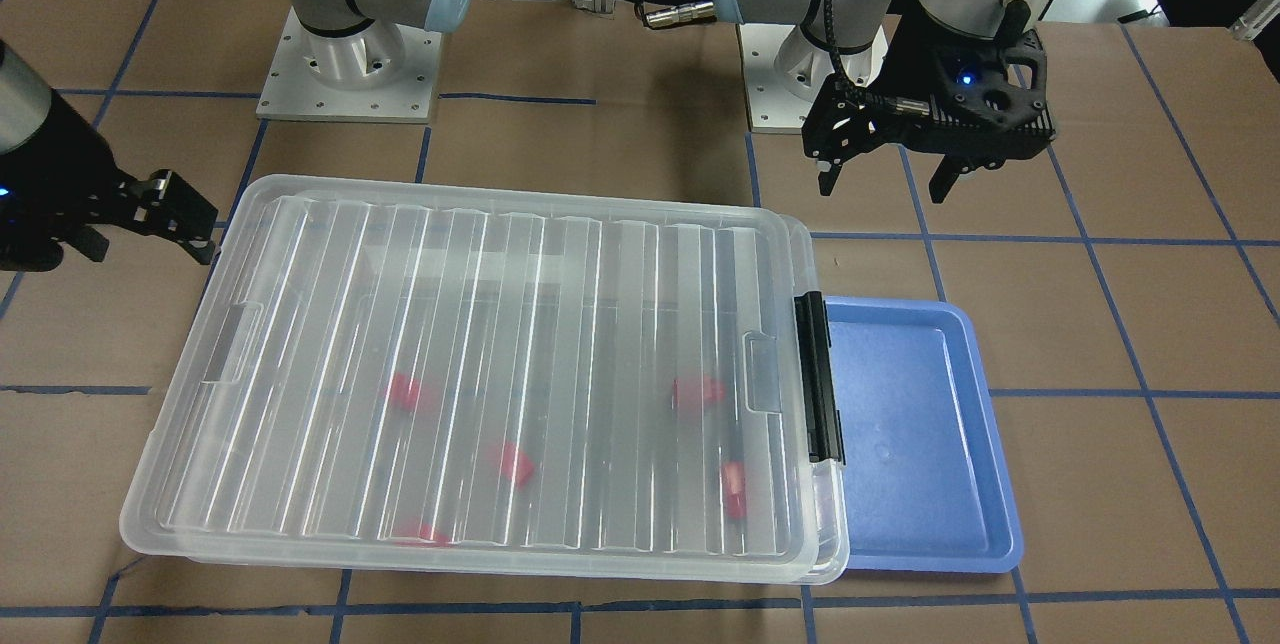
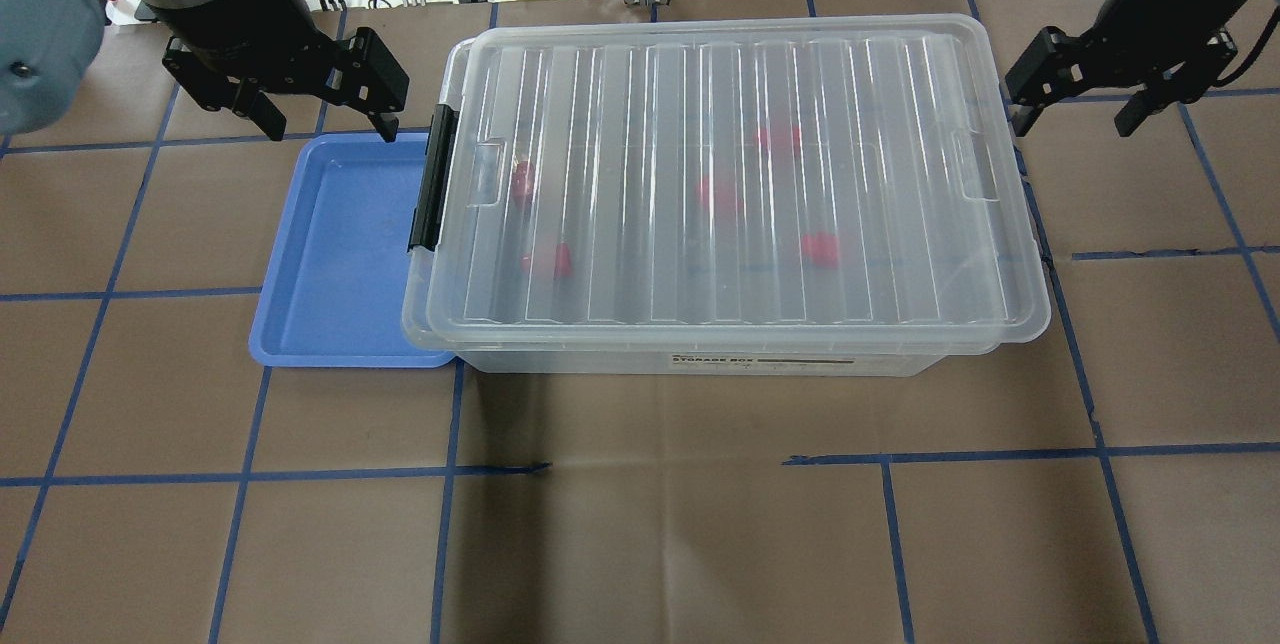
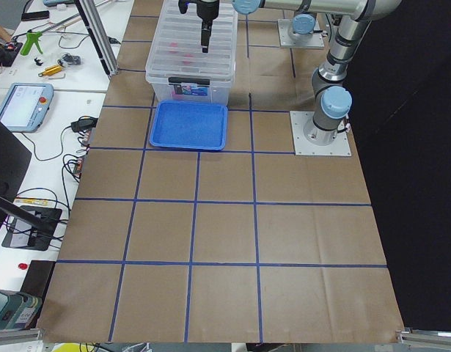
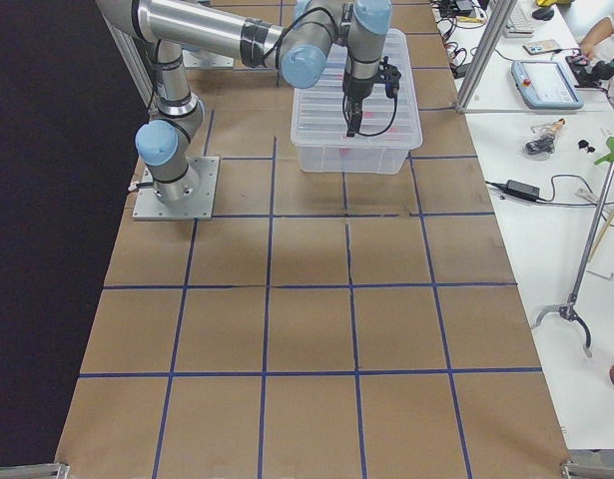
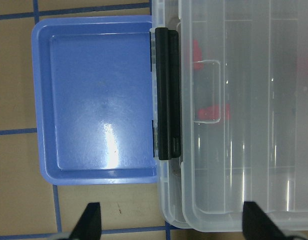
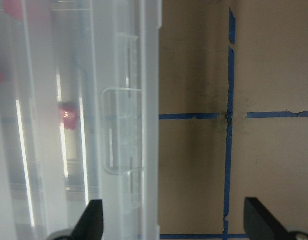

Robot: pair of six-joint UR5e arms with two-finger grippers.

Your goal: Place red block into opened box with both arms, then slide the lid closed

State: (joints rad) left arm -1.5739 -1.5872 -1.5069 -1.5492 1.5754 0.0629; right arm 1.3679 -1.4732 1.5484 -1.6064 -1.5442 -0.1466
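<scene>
Blue tray [image 1: 915,424] beside box [image 2: 560,361] under lid [image 1: 480,364]

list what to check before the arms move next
1. Blocks in box: ok, five show through the lid.
2. Lid fully seated: cannot tell; box rim shows past it at the latch end.
3. Left gripper open, clear of lid: ok.
4. Right gripper open, clear of lid: ok.
5. Tray empty: ok.
</scene>
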